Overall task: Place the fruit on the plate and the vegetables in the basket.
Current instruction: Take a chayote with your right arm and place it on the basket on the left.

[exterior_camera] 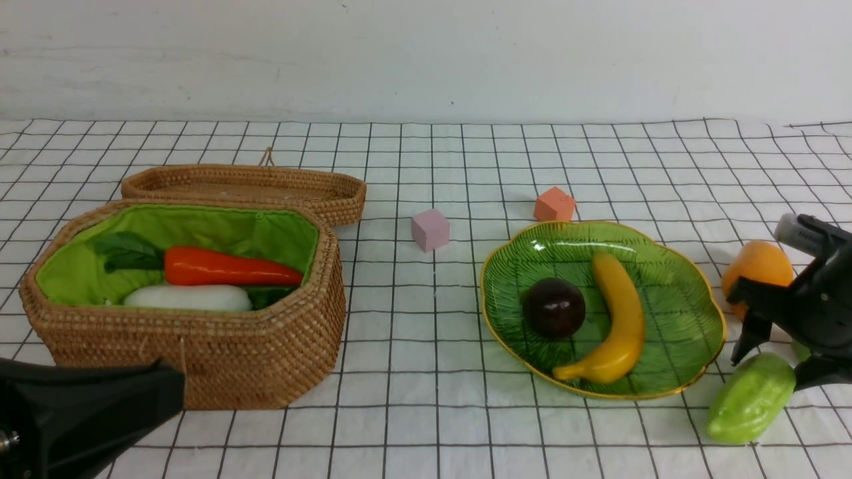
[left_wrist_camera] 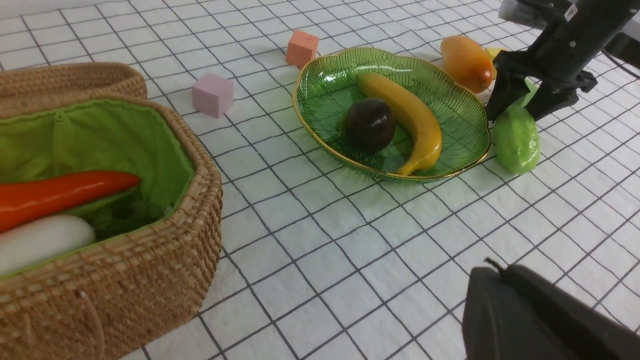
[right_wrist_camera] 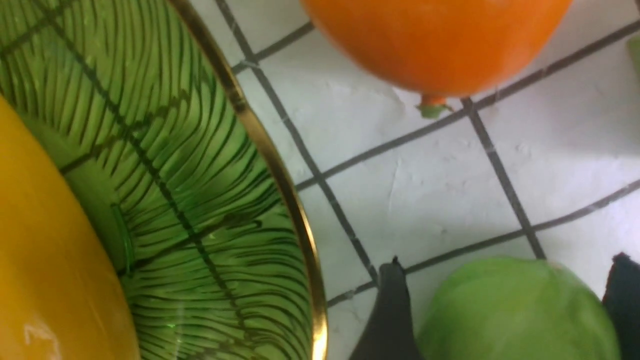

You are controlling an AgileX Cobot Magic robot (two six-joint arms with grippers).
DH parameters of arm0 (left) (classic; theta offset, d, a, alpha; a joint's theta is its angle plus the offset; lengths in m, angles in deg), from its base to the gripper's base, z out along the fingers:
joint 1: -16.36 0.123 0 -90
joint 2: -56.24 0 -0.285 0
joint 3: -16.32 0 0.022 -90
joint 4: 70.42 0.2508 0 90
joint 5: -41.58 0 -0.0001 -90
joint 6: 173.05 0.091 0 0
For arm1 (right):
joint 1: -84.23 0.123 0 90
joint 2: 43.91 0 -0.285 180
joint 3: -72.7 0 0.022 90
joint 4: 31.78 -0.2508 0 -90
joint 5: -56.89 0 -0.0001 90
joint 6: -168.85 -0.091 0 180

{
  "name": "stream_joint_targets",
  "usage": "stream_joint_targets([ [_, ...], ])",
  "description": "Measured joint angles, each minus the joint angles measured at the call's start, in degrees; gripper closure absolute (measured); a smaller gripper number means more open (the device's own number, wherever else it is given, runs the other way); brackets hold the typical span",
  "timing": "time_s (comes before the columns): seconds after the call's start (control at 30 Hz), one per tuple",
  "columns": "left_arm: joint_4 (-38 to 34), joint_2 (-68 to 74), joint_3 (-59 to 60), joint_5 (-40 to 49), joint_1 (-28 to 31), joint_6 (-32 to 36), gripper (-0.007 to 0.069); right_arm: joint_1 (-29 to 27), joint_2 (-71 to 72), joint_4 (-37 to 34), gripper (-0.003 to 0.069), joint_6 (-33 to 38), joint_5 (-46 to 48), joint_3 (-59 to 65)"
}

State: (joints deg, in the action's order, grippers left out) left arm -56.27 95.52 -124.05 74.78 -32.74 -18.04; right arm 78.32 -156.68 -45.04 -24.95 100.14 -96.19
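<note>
Tabletop w/ a white, black-grid cloth (exterior_camera: 426,372), seen from btwn the robot's two arms.

**L side:**
- A brown wicker basket (exterior_camera: 266,359) w/ bright green lining stands here.
- Inside lie an orange carrot (exterior_camera: 229,267), leaves pointing L, and a white radish (exterior_camera: 190,297). They are side by side, the radish nearer the camera.
- A flat wicker lid (exterior_camera: 246,185) lies just behind the basket.

**Centre:**
- A pink cube (exterior_camera: 430,229) sits on the cloth.
- Further R, an orange cube (exterior_camera: 554,204) sits just behind the plate.

**R of centre:**
- The green glass plate (exterior_camera: 679,313) has a gold rim.
- In it are a dark purple mangosteen (exterior_camera: 554,307) and a yellow banana (exterior_camera: 622,319). The banana curves round the mangosteen's R side, close to it.
- The orange mango (exterior_camera: 759,263) lies on the cloth just beside the plate's R rim, not in it.
- The light green gourd (exterior_camera: 749,402) lies tilted on the cloth at the plate's near-R edge.

**Grippers:**
- R gripper (exterior_camera: 765,372) is down over the gourd's far end, jaws wide. One of its black fingers (right_wrist_camera: 390,310) sits each side, close against the skin. Can't tell if they squeeze it.
- L gripper (exterior_camera: 170,392) is raised at the near L, in front of the basket, jaws pressed together.
</note>
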Motion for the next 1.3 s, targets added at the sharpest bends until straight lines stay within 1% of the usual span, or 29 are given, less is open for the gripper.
stream_joint_targets([
  [0.07,0.0,0.0,0.0,0.5,0.0,0.0,0.0638,0.0,0.0,0.0,0.0097,0.0,0.5,0.0],
  [0.13,0.0,0.0,0.0,1.5,0.0,0.5,0.0638,0.0,0.0,-0.1,0.0058,-0.1,0.9,0.0],
  [0.27,0.0,0.0,0.0,2.6,0.0,1.7,0.0638,0.0,-0.1,-0.2,0.0029,-1.5,3.7,0.0],
  [0.33,0.0,0.0,0.0,2.7,0.0,2.1,0.0638,0.0,-0.3,-0.5,0.0036,-2.0,5.9,0.0],
  [0.4,0.0,0.0,0.0,2.5,0.0,2.3,0.0638,0.0,-0.5,-1.0,0.0057,-2.1,7.0,0.0],
  [0.47,0.0,0.0,0.0,2.1,0.0,2.4,0.0638,0.0,-1.0,-1.3,0.0091,-2.2,7.2,0.0],
  [0.6,0.0,0.0,0.0,1.7,0.0,2.5,0.0638,0.0,-3.0,-1.4,0.0183,-2.1,7.5,-0.6],
  [0.7,0.5,0.0,0.0,1.7,0.0,2.5,0.0638,0.0,-3.3,-1.5,0.0187,-0.7,8.1,-1.0],
  [0.83,2.9,0.0,0.0,2.5,0.0,2.3,0.0638,0.0,-2.9,-1.1,0.0187,3.5,9.8,-1.1],
  [0.93,3.9,0.0,0.0,3.2,0.0,1.3,0.0638,0.0,-1.3,0.1,0.0187,3.9,12.1,-0.6],
  [1.03,7.0,0.0,0.0,3.2,0.0,-0.4,0.0638,0.2,7.3,1.8,0.0187,3.9,17.2,-1.4],
  [1.07,7.3,0.0,0.0,3.3,0.0,-0.5,0.0638,0.3,8.4,1.8,0.0187,4.0,17.4,-1.7],
  [1.1,9.7,0.0,-0.1,3.8,0.0,-2.7,0.0638,1.7,12.2,1.7,0.0187,5.2,19.0,-3.4],
  [1.17,12.5,0.0,-0.5,5.2,0.0,-6.2,0.0638,5.7,16.6,0.5,0.0187,8.4,19.6,-6.4],
  [1.2,12.7,0.0,-0.6,5.4,0.0,-6.7,0.0638,6.2,16.9,0.3,0.0187,8.8,19.6,-6.8],
  [1.23,16.0,0.0,-1.3,7.8,0.0,-11.2,0.0638,11.7,18.7,-2.7,0.0187,13.3,18.3,-11.1],
  [1.27,16.8,0.0,-1.4,8.4,0.0,-12.3,0.0638,12.5,18.8,-3.1,0.0187,13.8,18.1,-11.7],
  [1.3,19.9,0.0,-2.4,10.9,0.0,-16.5,0.0638,19.2,18.7,-7.2,0.0187,19.6,14.0,-16.4],
])
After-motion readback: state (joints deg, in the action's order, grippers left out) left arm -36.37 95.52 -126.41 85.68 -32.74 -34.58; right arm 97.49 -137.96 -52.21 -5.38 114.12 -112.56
